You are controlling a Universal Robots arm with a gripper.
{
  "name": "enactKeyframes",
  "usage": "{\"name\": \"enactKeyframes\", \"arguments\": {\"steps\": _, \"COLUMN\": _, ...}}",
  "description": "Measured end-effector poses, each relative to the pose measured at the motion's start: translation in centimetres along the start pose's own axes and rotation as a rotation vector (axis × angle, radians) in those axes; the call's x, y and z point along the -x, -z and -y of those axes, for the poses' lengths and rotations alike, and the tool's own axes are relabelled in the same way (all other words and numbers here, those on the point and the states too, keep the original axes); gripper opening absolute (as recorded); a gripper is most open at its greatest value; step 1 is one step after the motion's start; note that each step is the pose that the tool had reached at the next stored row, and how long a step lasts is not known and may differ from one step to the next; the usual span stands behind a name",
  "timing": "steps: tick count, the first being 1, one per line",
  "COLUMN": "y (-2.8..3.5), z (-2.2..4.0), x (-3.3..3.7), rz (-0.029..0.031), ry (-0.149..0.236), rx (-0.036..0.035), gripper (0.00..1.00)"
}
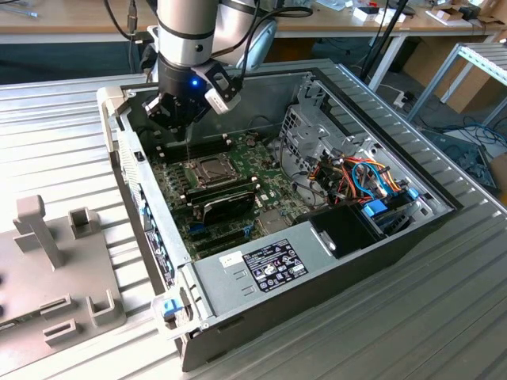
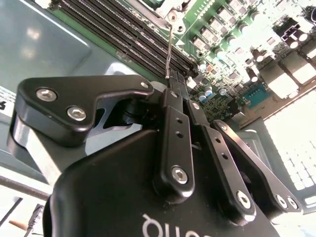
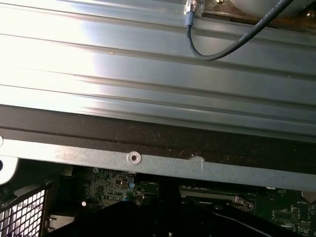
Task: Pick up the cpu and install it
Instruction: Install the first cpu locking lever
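A ribbed aluminium table [image 1: 63, 127] carries an open computer case of grey sheet metal [image 1: 230, 273]. Pale wooden benches [image 1: 71, 20] cross the top of the exterior view. Inside the case lies a flat green motherboard [image 1: 273, 198]. Upper left of centre, the black gripper [image 1: 187, 133] has its fingers pinched together on a thin steel wire lever [image 2: 169, 47]. Just below, the small grey square cpu [image 1: 209, 168] appears seated in the metal-framed socket [image 1: 192, 173].

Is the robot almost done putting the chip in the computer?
Nearly, it seems. Done: the cpu looks seated in its socket. In hand: the gripper pinches the tip of the socket's thin upright lever. Left: that lever is not yet down.
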State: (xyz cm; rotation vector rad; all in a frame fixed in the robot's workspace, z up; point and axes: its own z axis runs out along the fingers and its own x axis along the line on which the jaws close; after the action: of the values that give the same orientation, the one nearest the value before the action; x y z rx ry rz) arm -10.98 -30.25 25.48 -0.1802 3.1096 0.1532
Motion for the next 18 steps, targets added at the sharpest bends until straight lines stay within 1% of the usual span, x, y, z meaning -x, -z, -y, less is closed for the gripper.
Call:
{"name": "enactKeyframes", "arguments": {"steps": 1, "y": 0.00, "z": 0.05, "x": 0.31, "rz": 0.0000, "ry": 0.000, "rx": 0.0000, "gripper": 0.11}}
{"name": "enactKeyframes", "arguments": {"steps": 6, "y": -0.02, "z": 0.19, "x": 1.29, "rz": 0.0000, "ry": 0.000, "rx": 0.0000, "gripper": 0.11}}
{"name": "enactKeyframes", "arguments": {"steps": 10, "y": -0.08, "z": 0.38, "x": 2.26, "rz": 0.0003, "ry": -0.002, "rx": 0.0001, "gripper": 0.11}}
{"name": "enactKeyframes", "arguments": {"steps": 13, "y": -0.24, "z": 0.48, "x": 2.47, "rz": 0.0014, "ry": -0.013, "rx": 0.0003, "gripper": 0.11}}
{"name": "enactKeyframes", "arguments": {"steps": 15, "y": -0.37, "z": 0.55, "x": 2.47, "rz": 0.0029, "ry": -0.029, "rx": 0.0002, "gripper": 0.11}}
{"name": "enactKeyframes", "arguments": {"steps": 18, "y": -0.76, "z": 0.74, "x": 2.46, "rz": 0.0066, "ry": -0.066, "rx": 0.0007, "gripper": 0.11}}
